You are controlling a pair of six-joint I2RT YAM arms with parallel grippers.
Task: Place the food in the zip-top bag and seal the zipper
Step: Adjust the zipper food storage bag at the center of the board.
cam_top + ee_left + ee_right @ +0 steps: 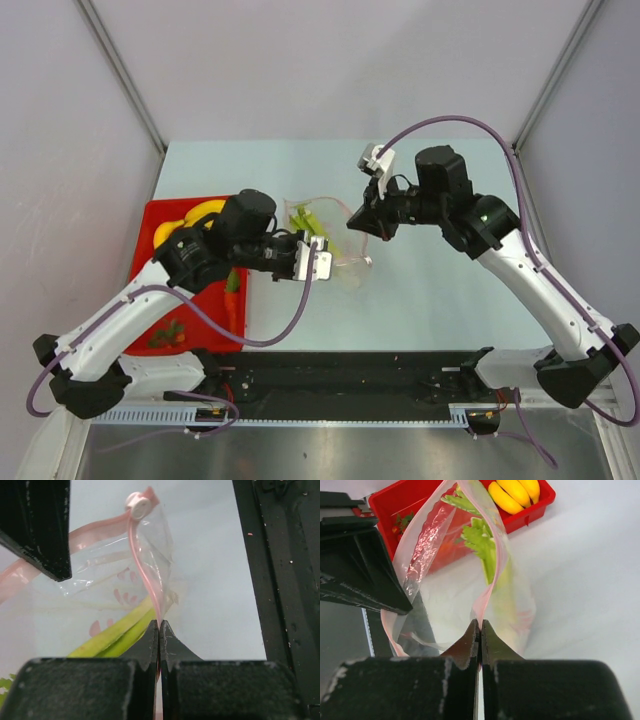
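The clear zip-top bag (348,268) hangs between my two grippers over the table's middle, its mouth held open. Green-white celery stalks (305,221) lie inside it. My left gripper (316,258) is shut on the pinkish-red zipper strip (145,575); the celery stalks (117,634) show just behind its tips (159,625). My right gripper (368,224) is shut on the opposite side of the strip (485,600), its tips (480,624) at the bag's mouth. Yellow bananas (200,212), an orange carrot (232,300) and red strawberries (168,335) lie in the tray.
The red tray (148,214) sits at the table's left, partly under my left arm; it also shows in the right wrist view (532,509) with bananas (515,491). Grey walls stand on both sides. A black rail runs along the near edge.
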